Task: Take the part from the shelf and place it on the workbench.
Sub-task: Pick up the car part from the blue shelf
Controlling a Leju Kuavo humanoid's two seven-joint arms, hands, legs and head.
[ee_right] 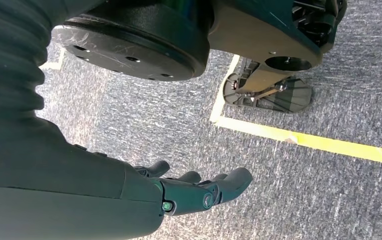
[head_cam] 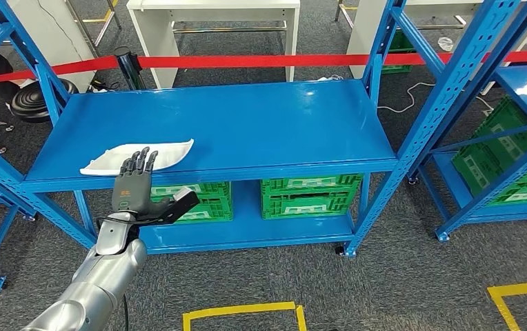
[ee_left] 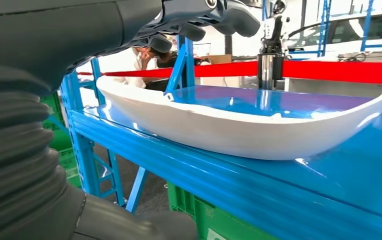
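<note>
Risk: thin, curved, glossy part (head_cam: 138,156) on a slick shelf (head_cam: 247,127); likely to skate away from a fingertip push instead of being caught. Lies near the front edge, so a nudge from behind or a loose hold could tip it off to the floor.
Cause: fingers closing on the raised rim rather than around it, or thumb striking the shelf lip while coming in from below.
Part: white shallow shell, long side along the front left of the shelf top, resting free, nothing on it.
Left hand (head_cam: 135,185): raised in front of the shelf edge, spread wide, thumb splayed toward the right, holding nothing.
Fingers (head_cam: 141,162): tips over the part's near edge in the head view; in the left wrist view, above the part with a clear gap, not touching. Thumb below shelf level, so part sits between fingers and thumb in height, not yet enclosed.
Right hand (ee_right: 199,192): hanging by the floor, loosely extended, empty.
Stage: reach, grasp not yet made.
</note>
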